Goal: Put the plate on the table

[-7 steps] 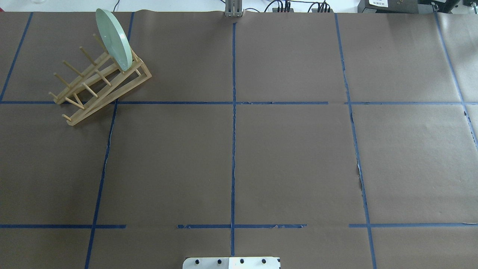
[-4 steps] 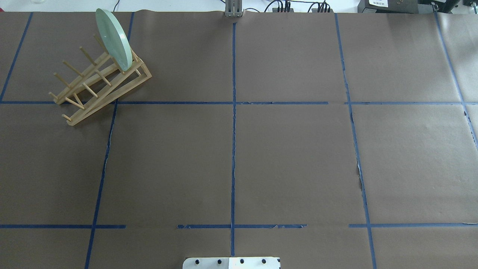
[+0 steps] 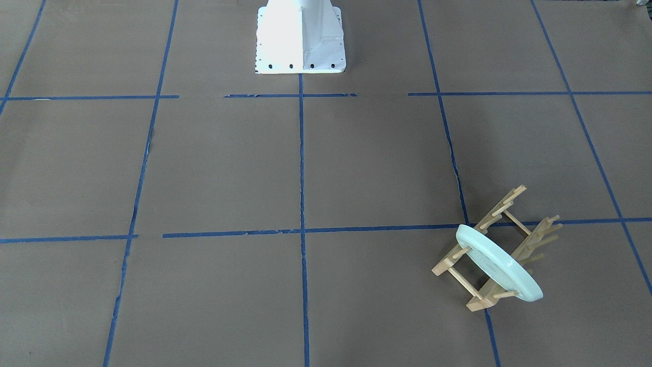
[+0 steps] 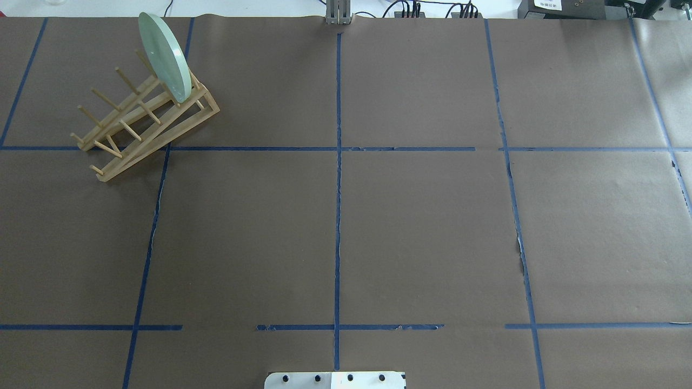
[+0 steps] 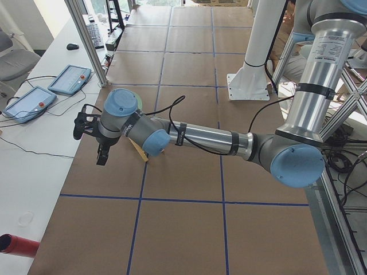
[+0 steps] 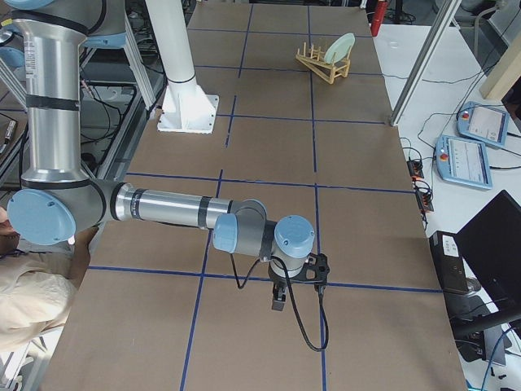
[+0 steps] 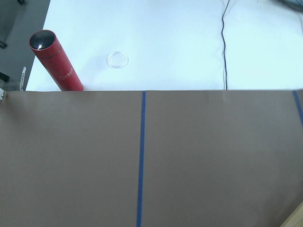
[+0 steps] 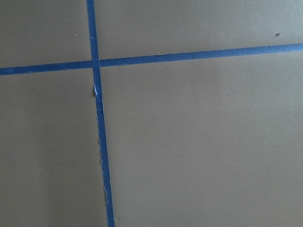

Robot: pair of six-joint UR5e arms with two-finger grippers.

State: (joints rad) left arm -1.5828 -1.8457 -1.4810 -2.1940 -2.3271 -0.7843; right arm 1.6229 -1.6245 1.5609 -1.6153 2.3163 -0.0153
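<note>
The pale mint-green plate point(image 4: 165, 56) stands on edge in the end slot of a wooden peg rack point(image 4: 146, 121) at the far left of the brown paper table point(image 4: 421, 232). It also shows in the front-facing view point(image 3: 499, 265) and the exterior right view point(image 6: 340, 49). My left gripper point(image 5: 101, 160) shows only in the exterior left view, above the table near the rack; it is open. My right gripper point(image 6: 278, 303) shows only in the exterior right view, far from the plate; it is open too.
The white robot base point(image 3: 300, 38) stands at the table's near-middle edge. A red bottle point(image 7: 54, 61) stands on the white desk beyond the table's far edge, near its left end. Control tablets point(image 5: 69, 79) lie on side desks. A person point(image 6: 32, 309) sits by the right arm.
</note>
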